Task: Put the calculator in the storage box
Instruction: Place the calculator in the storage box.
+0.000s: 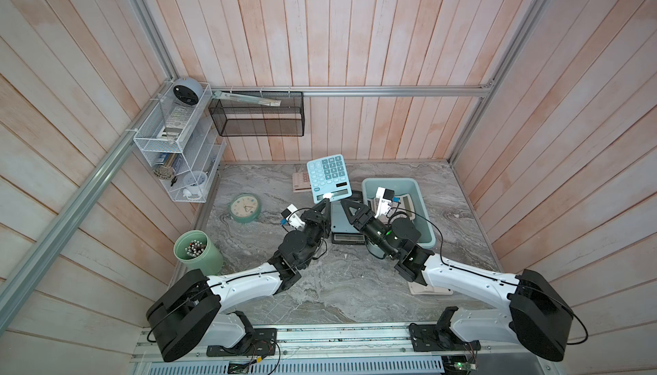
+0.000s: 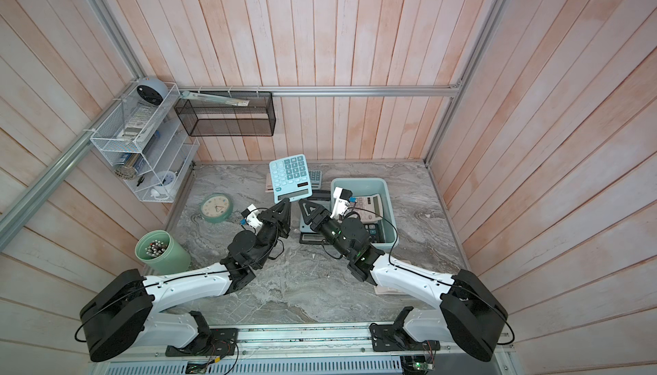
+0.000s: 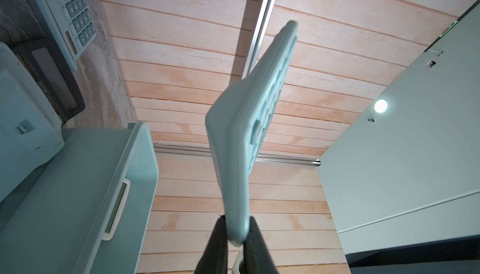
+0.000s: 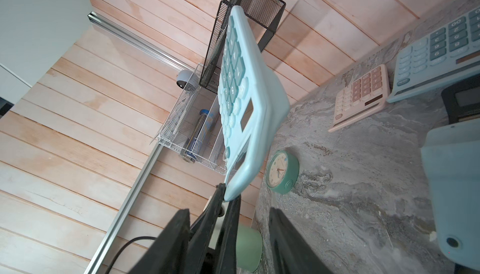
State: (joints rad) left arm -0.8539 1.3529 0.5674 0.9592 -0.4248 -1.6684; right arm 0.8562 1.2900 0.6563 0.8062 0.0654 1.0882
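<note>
A light-blue calculator [image 1: 329, 177] [image 2: 289, 177] is held up above the table, keys toward the top cameras. My left gripper [image 1: 326, 199] [image 2: 286, 203] [image 3: 237, 233] is shut on the middle of its lower edge, the calculator [image 3: 241, 142] standing straight out from the fingers. My right gripper [image 1: 345, 203] [image 2: 303, 203] [image 4: 228, 210] is just to its right, jaws apart and holding nothing; in the right wrist view the left fingers and the calculator [image 4: 249, 104] show between them. The storage box [image 1: 426, 220] [image 2: 389, 206] [image 3: 78, 181] [image 4: 454, 181], a pale teal tub, sits to the right with other calculators inside.
A pink calculator [image 1: 300, 181] and another blue one [image 2: 314, 177] lie behind the held one; a black one [image 1: 346, 238] lies below the grippers. A green clock [image 1: 244, 207] and green pen cup [image 1: 197, 252] stand left. A black mesh basket [image 1: 257, 117] and white wire shelf [image 1: 170, 135] hang on the walls.
</note>
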